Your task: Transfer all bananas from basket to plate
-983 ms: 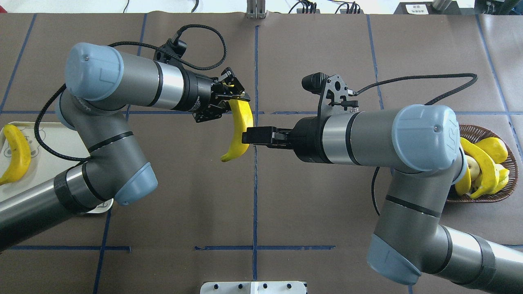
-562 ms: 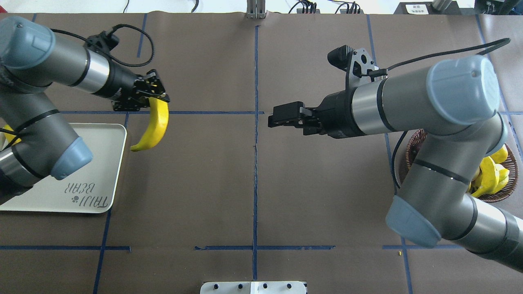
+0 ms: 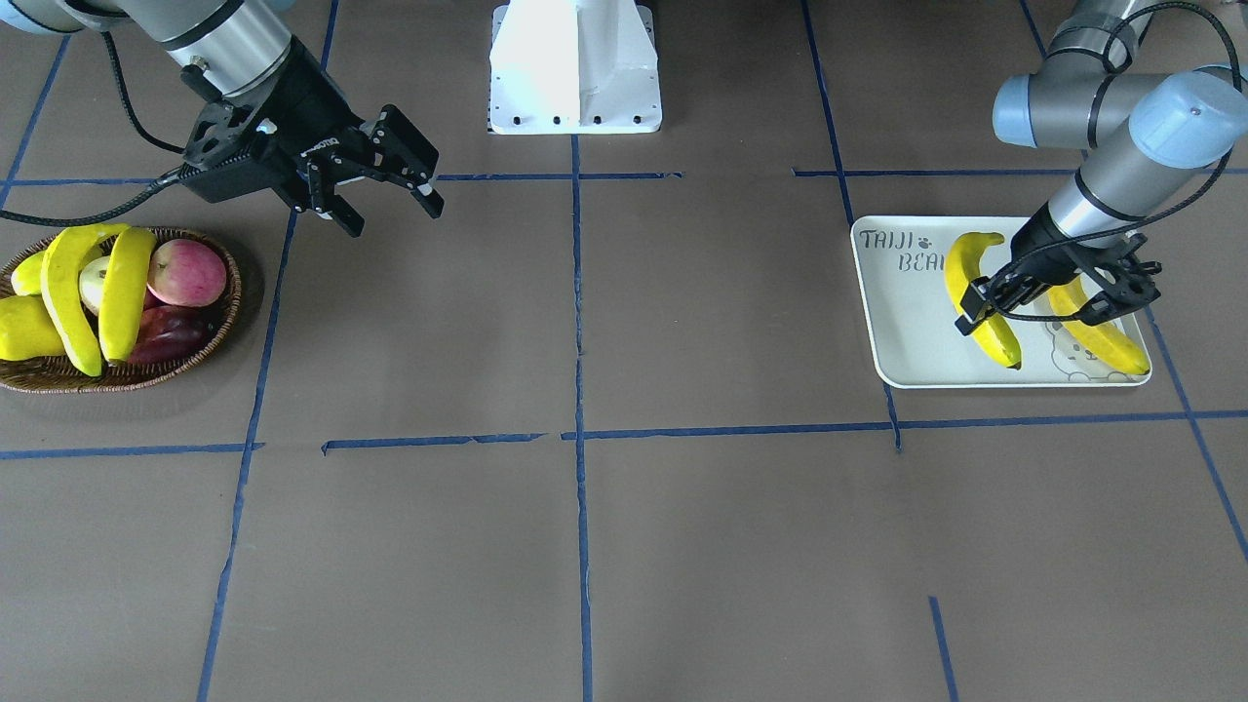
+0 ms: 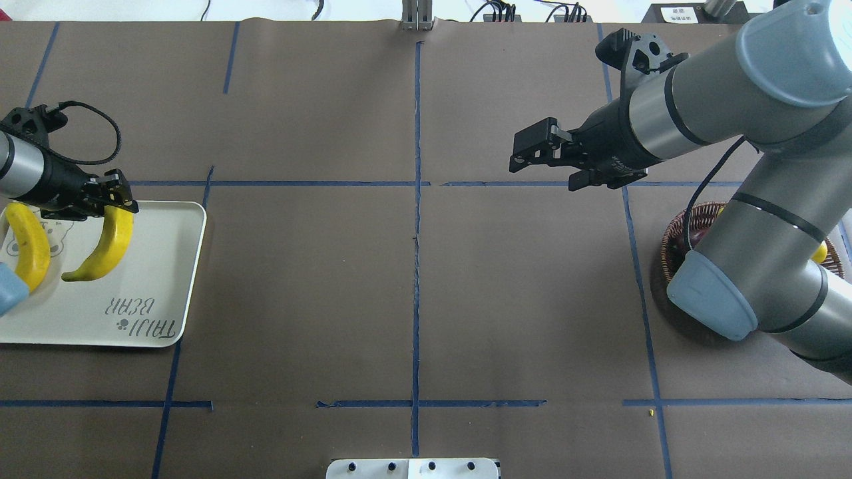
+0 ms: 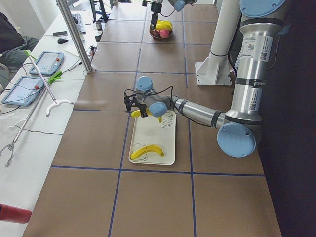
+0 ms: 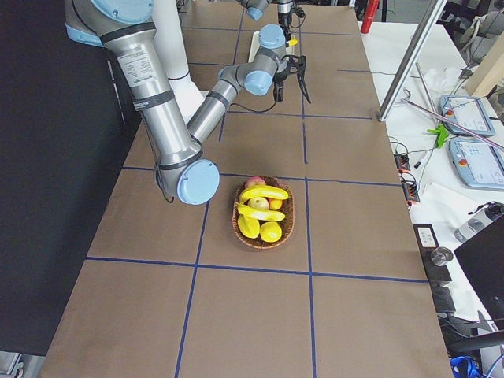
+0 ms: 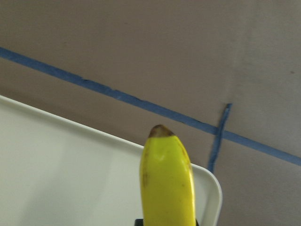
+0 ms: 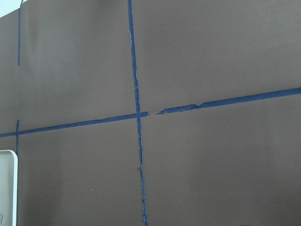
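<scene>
Left gripper [image 3: 980, 304], front-facing view: clenched on a banana [image 3: 965, 261] over the plate [image 3: 907, 331], beside a second banana [image 3: 1102, 341] lying flat there; contact between held fruit and plate unclear. Right gripper [image 3: 392, 216] spread wide and empty, hanging above the brown paper-covered table [image 3: 682, 546], near the basket [image 3: 232, 292] with two bananas [image 3: 63, 292] and an apple [image 3: 185, 273] inside. Blue tape [image 3: 577, 292] in a grid across the paper; white base [image 3: 575, 68] at the top edge. Overhead: grasp near the banana's far end, the rest curving back over the plate; basket mostly hidden under the right arm. Exterior left: white bench [image 5: 24, 148] alongside the table, with two tablets [image 5: 48, 63], a grabber stick [image 5: 43, 91] and a metal post [image 5: 74, 34]. Exterior right: basket mid-table, well apart from the plate at the far end. Left wrist: dark banana tip jutting past the jaws, over the plate's corner. Right wrist: paper, crossing tape, and a sliver of plate at the left edge.
</scene>
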